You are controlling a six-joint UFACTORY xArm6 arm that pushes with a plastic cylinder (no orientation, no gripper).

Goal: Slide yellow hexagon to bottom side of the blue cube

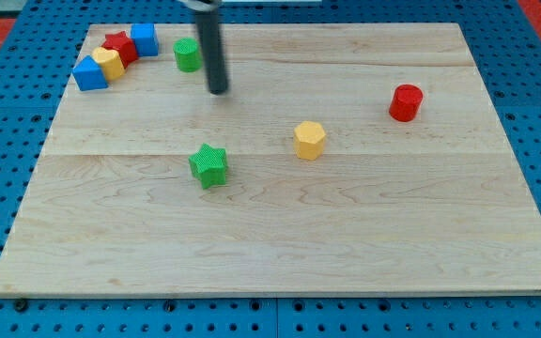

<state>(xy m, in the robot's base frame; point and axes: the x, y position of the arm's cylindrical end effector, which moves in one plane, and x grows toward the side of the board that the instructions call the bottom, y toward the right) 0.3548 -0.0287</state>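
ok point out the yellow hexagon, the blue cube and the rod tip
yellow hexagon (310, 139): camera view, top face
blue cube (144, 38): camera view, top face
my tip (218, 91): camera view, rod's very end

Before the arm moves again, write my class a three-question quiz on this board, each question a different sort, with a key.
1. True or false: my tip is touching the yellow hexagon.
2. Which block lies nearest my tip? A) the red cylinder B) the green cylinder C) the green star
3. Fill in: the blue cube sits in the view's top ____ corner of the board, next to the red star.

Key: 1. False, the hexagon stands well apart, toward the view's right and lower. 2. B. 3. left.
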